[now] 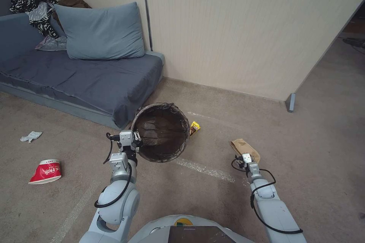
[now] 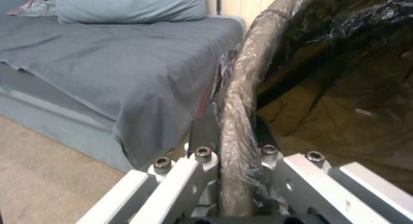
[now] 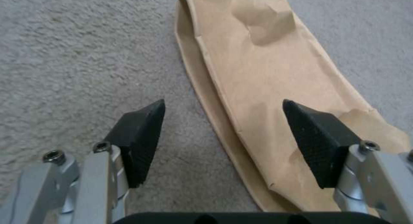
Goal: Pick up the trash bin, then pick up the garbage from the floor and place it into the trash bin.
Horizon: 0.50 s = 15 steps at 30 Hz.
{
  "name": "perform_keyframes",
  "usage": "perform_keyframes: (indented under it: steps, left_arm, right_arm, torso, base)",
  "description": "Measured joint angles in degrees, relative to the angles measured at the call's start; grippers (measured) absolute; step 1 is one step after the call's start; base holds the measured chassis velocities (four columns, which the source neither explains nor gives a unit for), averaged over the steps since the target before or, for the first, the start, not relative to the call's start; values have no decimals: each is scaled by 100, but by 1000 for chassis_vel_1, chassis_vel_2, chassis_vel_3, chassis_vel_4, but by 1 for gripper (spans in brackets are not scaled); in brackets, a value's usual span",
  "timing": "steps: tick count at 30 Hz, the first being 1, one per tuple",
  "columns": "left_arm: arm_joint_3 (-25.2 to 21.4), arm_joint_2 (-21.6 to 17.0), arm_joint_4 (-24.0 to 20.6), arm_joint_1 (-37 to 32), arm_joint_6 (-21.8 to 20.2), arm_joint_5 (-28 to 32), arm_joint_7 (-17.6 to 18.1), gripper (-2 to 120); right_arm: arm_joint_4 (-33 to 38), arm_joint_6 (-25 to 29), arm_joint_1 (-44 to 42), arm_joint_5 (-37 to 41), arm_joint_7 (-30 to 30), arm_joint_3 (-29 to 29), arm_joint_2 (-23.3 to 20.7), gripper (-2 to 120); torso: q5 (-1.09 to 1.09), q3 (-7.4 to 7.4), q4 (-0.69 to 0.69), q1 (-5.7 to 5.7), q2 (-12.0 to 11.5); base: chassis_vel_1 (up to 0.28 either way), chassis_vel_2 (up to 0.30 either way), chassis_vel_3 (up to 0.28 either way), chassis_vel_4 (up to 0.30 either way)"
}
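Your left gripper (image 1: 136, 145) is clamping the bag-lined rim of the trash bin (image 1: 161, 131), arm reaching forward, holding it tilted beside the sofa (image 1: 87, 79). Your right gripper (image 3: 224, 133) is reaching low over the floor (image 1: 213, 197), pads (image 3: 140, 138) spread wide, straddling an edge of the tan paper bag (image 3: 266, 78). A red paper cup (image 1: 45, 171) is lying far left; you can't read its white lettering.
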State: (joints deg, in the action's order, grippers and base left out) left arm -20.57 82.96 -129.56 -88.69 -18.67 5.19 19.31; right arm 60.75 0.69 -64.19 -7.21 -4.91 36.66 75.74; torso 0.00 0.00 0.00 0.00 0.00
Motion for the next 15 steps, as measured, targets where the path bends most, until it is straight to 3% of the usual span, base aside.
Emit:
perform_keyframes:
  steps: [15]
  left_arm:
    - [24, 11, 3, -24, -1, -44, 3, 3]
  right_arm:
    - [-648, 151, 480, -253, 94, -58, -12, 69]
  torso:
    - [0, 0, 0, 0, 0]
  base:
    - [0, 0, 0, 0]
